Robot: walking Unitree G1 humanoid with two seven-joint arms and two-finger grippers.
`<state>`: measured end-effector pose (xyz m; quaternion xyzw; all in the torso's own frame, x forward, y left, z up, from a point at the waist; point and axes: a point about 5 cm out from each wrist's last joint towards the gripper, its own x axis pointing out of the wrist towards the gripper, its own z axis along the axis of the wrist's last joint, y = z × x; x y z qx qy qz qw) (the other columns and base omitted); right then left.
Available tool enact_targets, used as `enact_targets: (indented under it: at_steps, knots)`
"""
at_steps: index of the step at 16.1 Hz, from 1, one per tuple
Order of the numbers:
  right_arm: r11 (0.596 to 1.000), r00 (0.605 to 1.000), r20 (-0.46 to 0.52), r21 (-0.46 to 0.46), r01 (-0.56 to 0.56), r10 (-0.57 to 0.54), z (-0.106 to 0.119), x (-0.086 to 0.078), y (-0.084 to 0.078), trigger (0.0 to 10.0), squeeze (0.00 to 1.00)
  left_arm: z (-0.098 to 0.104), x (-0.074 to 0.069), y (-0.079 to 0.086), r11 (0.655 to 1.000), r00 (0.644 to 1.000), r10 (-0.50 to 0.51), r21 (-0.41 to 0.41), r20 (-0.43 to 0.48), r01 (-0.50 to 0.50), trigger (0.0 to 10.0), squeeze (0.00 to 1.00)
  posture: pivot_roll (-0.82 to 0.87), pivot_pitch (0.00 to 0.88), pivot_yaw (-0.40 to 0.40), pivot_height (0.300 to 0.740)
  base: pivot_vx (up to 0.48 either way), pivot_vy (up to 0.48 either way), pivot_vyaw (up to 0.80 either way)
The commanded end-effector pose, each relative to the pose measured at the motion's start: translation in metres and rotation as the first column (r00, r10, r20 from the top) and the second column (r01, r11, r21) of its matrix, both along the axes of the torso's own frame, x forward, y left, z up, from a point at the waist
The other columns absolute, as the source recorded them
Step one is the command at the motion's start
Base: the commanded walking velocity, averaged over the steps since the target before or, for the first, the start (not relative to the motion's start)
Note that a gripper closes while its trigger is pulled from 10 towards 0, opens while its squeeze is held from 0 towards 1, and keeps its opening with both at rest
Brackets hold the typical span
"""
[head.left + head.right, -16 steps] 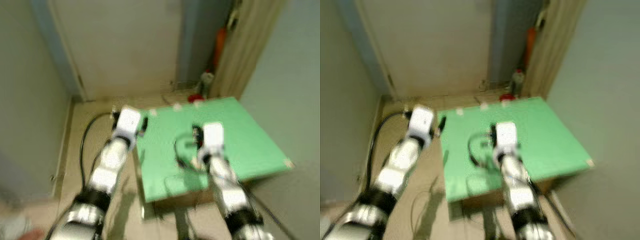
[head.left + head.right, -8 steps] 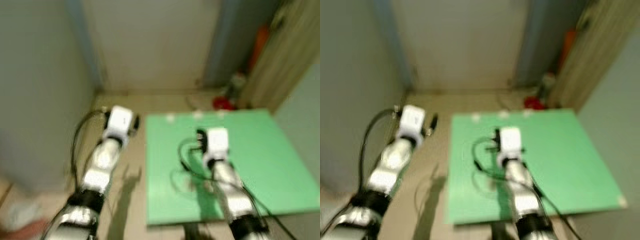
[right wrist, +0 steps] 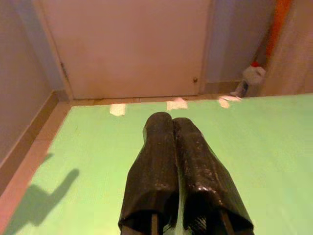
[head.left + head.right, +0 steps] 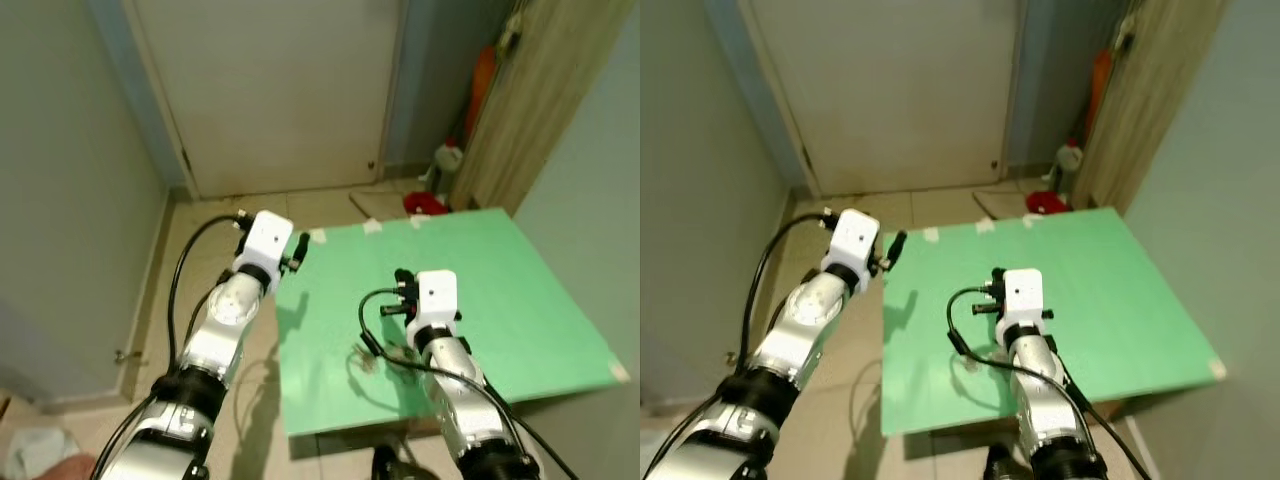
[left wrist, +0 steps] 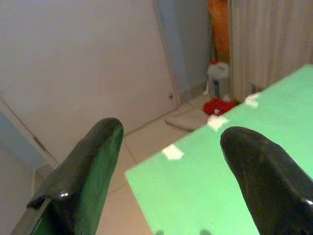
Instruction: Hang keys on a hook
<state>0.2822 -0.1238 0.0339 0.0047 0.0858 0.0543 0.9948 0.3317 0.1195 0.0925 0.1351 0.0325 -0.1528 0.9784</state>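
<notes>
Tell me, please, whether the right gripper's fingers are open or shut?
Shut: the right gripper shows its two black fingers pressed together with no gap, above the green board.

Flat green board [image 4: 520, 290] with white tape tabs at corners, over beige tiled floor [image 4: 205, 235]. Closed white door [image 4: 270, 90] behind. White plastic bottle [image 4: 447, 160] and red item [image 4: 425, 203] by wooden panel [image 4: 540, 100].

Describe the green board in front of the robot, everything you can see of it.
The green board is a flat, matte, bright green sheet lying level over a tiled floor. White tape tabs mark its far edge and a near corner. The right gripper, fingers shut together, hovers above it; the open left gripper hangs over its left far corner. Arm shadows fall on it.
</notes>
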Motion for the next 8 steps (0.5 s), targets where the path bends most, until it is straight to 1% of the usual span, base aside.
enact_targets:
  at_steps: [1,2,3,4,5,6,7,8]
  knots:
    - [1.0,1.0,-0.001,0.017,0.022,-0.022,0.002,0.008,0.0,10.0,0.0,0.002,-0.006,0.007,1.0,1.0,-0.007,0.0,0.0,0.007,10.0,0.0,0.0,0.085,0.062,0.74,0.0,0.0,0.0]
    - [0.999,0.999,-0.017,0.028,0.031,-0.031,-0.001,0.011,0.002,10.0,0.0,0.005,-0.019,0.02,0.999,0.999,-0.026,0.027,0.025,0.026,10.0,0.0,0.05,0.119,0.071,0.74,0.0,0.0,0.0]
    - [0.999,0.999,-0.031,0.03,0.04,-0.039,-0.003,0.014,0.004,10.0,0.0,0.006,-0.043,0.036,0.996,0.997,-0.072,0.062,0.021,0.07,10.0,0.0,0.1,0.161,0.077,0.74,0.0,0.0,0.0]
    - [0.999,0.998,-0.039,0.027,0.045,-0.043,-0.005,0.016,0.005,10.0,0.0,0.006,-0.057,0.046,0.993,0.996,-0.087,0.076,0.007,0.086,10.0,0.0,0.14,0.187,0.078,0.74,0.0,0.0,0.0]
    - [0.999,0.998,-0.057,0.028,0.038,-0.036,-0.006,0.02,0.007,10.0,0.1,-0.001,-0.092,0.07,0.984,0.994,-0.095,0.148,-0.048,0.101,10.0,0.0,0.19,0.22,0.081,0.74,0.0,0.0,0.0]
    - [0.999,0.996,-0.08,0.02,0.031,-0.03,-0.008,0.022,0.007,10.0,1.0,-0.004,-0.11,0.081,0.985,0.994,-0.068,0.155,-0.083,0.08,10.0,0.0,0.23,0.238,0.078,0.74,0.0,0.0,0.0]
    - [0.999,0.995,-0.094,0.031,0.036,-0.033,-0.008,0.024,0.006,10.0,1.0,-0.003,-0.122,0.085,0.985,0.994,-0.059,0.159,-0.096,0.074,10.0,0.0,0.25,0.251,0.072,0.74,0.0,0.0,0.0]
    - [0.999,0.994,-0.1,0.019,0.038,-0.036,-0.008,0.027,0.005,10.0,1.0,0.0,-0.134,0.085,0.985,0.993,-0.051,0.161,-0.103,0.068,10.0,0.0,0.27,0.264,0.061,0.74,0.0,0.0,0.0]
